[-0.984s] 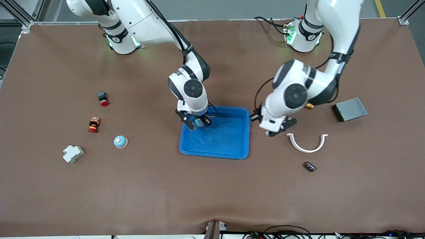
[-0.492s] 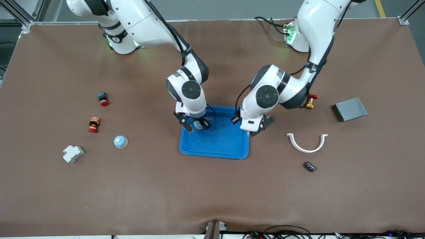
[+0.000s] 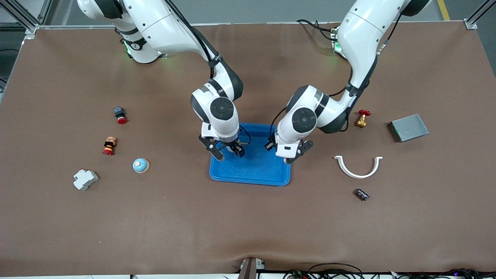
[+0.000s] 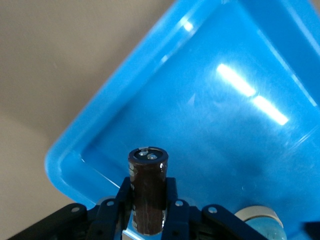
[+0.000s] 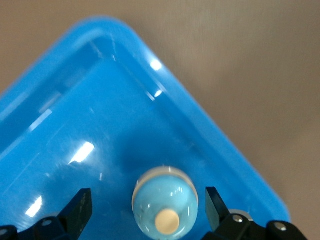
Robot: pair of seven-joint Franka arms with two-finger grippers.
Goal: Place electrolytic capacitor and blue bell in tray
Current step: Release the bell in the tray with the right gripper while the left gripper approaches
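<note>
Two grippers work over the tray. Right gripper stands spread wide above a blue bell, apparently resting in the tray. Left gripper grips a capacitor over the tray, not yet released.

A large table covered with a brown mat fills the front view, its near edge slightly rippled. Aluminium frame posts stand at the top corners, grey floor shows above, cables along the bottom
</note>
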